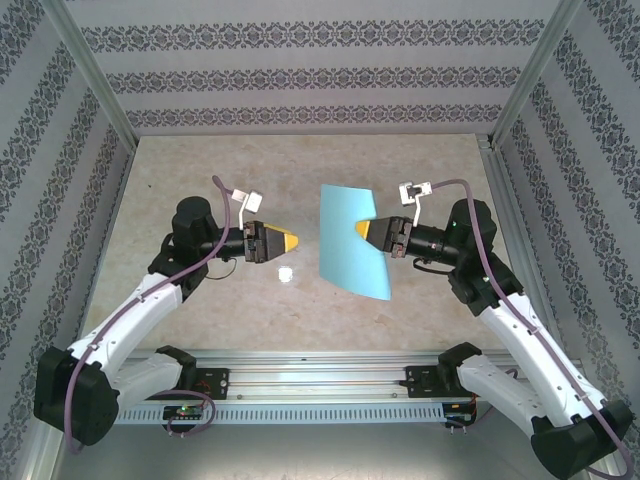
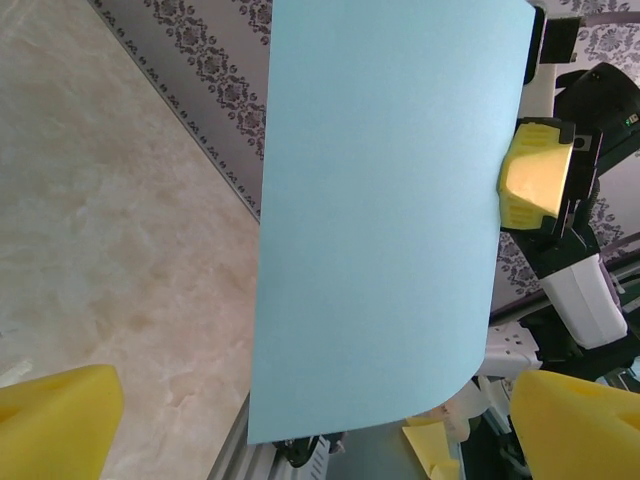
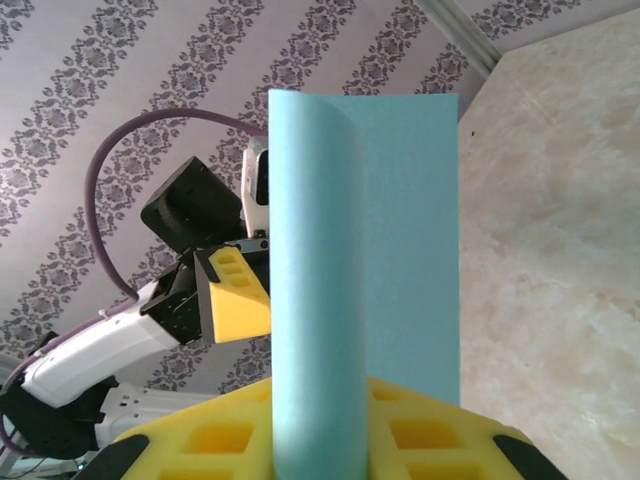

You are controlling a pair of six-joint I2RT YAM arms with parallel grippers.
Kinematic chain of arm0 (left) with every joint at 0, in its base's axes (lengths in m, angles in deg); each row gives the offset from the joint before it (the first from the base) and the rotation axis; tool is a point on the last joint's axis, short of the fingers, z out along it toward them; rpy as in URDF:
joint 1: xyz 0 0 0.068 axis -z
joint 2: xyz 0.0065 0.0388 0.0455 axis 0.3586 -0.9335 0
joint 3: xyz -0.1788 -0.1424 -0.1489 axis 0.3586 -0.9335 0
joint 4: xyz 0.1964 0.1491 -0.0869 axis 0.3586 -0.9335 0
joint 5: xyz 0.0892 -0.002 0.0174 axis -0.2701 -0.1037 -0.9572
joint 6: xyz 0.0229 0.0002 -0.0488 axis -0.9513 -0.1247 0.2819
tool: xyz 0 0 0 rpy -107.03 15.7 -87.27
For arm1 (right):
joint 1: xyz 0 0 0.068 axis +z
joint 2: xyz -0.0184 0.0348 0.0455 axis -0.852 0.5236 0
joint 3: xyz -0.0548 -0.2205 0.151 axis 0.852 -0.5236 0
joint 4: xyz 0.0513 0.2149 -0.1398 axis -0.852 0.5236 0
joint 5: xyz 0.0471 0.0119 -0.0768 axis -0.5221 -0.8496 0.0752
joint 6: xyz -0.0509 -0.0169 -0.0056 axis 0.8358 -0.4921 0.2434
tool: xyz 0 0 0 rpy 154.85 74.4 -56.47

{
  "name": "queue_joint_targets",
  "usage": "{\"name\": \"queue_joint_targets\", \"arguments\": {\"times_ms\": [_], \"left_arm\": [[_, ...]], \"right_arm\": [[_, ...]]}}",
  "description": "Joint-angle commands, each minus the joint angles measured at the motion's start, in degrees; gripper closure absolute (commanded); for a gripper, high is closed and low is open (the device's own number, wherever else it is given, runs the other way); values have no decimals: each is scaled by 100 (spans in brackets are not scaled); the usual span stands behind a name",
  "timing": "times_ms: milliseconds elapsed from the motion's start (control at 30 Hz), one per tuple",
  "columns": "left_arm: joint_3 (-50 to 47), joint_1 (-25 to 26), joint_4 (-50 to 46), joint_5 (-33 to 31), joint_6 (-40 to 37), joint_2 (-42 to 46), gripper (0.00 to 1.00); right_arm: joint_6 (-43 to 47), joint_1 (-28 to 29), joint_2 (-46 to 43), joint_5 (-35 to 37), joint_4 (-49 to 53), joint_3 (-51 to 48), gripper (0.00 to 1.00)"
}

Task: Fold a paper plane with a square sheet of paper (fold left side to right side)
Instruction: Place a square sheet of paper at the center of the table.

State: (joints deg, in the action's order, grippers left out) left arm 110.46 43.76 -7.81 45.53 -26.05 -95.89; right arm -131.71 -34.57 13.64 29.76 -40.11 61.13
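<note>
The square sheet of paper (image 1: 345, 245) is light turquoise and hangs above the table, bent in a soft curve with no sharp crease. My right gripper (image 1: 362, 231) is shut on its right edge. In the right wrist view the sheet (image 3: 400, 230) rises straight up from between the yellow pads (image 3: 430, 435) of that gripper (image 3: 315, 445). My left gripper (image 1: 291, 241) is open, a short way left of the sheet and not touching it. The left wrist view faces the sheet (image 2: 390, 220), with the left gripper (image 2: 320, 432) wide open below it. The paper plane is out of view.
A small white reflection of light shows on the marble tabletop (image 1: 230, 160) below the left gripper. An aluminium rail (image 1: 320, 375) runs along the near edge. Patterned walls (image 1: 300, 70) and metal posts (image 1: 90, 75) close in the table.
</note>
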Motion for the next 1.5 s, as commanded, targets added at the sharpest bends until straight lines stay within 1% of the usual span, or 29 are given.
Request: {"name": "queue_joint_targets", "arguments": {"times_ms": [0,167,333,467,567,600,667,733,800,867,967,1067,1167,1200,1267,1333,1367,1400,1467], "left_arm": [[254,205,576,226,81,-91,0],[425,452,680,307,-30,-193,1],[498,562,733,318,-71,-245,8],[506,600,732,300,-84,-286,9],[490,628,789,309,-78,-289,13],[491,640,842,322,-52,-291,17],[498,660,891,336,-50,-268,26],[540,666,748,345,-147,-226,41],[609,662,344,294,-389,-183,56],[615,670,120,243,-502,-143,67],[586,659,20,157,-542,-112,76],[586,657,-213,5,-685,-104,81],[587,660,-639,-236,-896,-144,91],[586,655,-805,-353,-957,-175,94],[557,653,-969,-544,-988,-252,99],[492,662,-1100,-771,-965,-357,100],[471,660,-1162,-870,-967,-407,100],[435,656,-1225,-967,-967,-481,100],[433,658,-1597,-1268,-1003,-640,100]], "right_arm": [[-242,140,33,-301,-522,226,78],[-437,350,94,-356,-895,277,78],[-573,457,181,-373,-1120,281,78],[-720,471,231,-421,-1349,269,78],[-736,471,260,-425,-1347,273,78],[-730,471,266,-419,-1344,264,78],[-707,471,271,-400,-1314,254,78],[-551,443,266,-333,-1079,280,78],[-419,389,237,-273,-876,277,78],[-333,309,202,-245,-733,247,78],[-217,176,159,-204,-505,188,77],[-6,30,123,-152,-153,185,76],[342,-131,70,38,421,211,72],[486,-189,57,132,638,211,69],[811,-256,98,383,1136,238,67],[1151,-301,192,790,1750,263,55],[1300,-312,243,958,1990,280,53],[1474,-335,310,1205,2327,310,49],[1677,-381,459,1889,2872,385,41]]}}
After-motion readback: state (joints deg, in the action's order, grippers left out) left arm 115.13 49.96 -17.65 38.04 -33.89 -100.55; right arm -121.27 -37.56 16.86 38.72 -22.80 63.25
